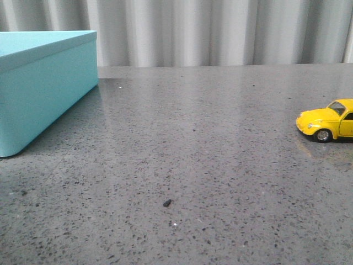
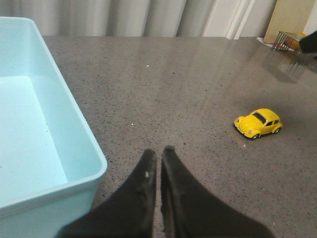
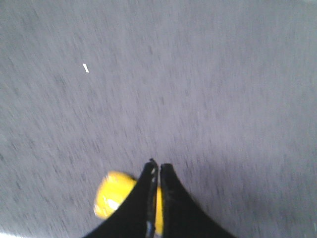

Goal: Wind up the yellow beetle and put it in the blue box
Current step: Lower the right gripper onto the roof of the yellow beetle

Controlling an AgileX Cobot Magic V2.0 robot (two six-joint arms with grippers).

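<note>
The yellow beetle (image 1: 326,122) stands on the grey table at the far right, nose to the left, partly cut by the picture edge. It also shows in the left wrist view (image 2: 258,122). The blue box (image 1: 38,94) stands at the far left. In the left wrist view its rim (image 2: 79,124) is open on top and nothing shows inside. My left gripper (image 2: 159,150) is shut and empty beside the box. My right gripper (image 3: 159,164) is shut, and the blurred beetle (image 3: 113,193) lies behind its fingers. Neither gripper shows in the front view.
A small dark speck (image 1: 167,203) lies on the speckled grey table (image 1: 193,165). A wire rack (image 2: 287,40) and a beige board (image 2: 290,17) stand at the table's far right corner. Grey curtains (image 1: 220,30) hang behind the table.
</note>
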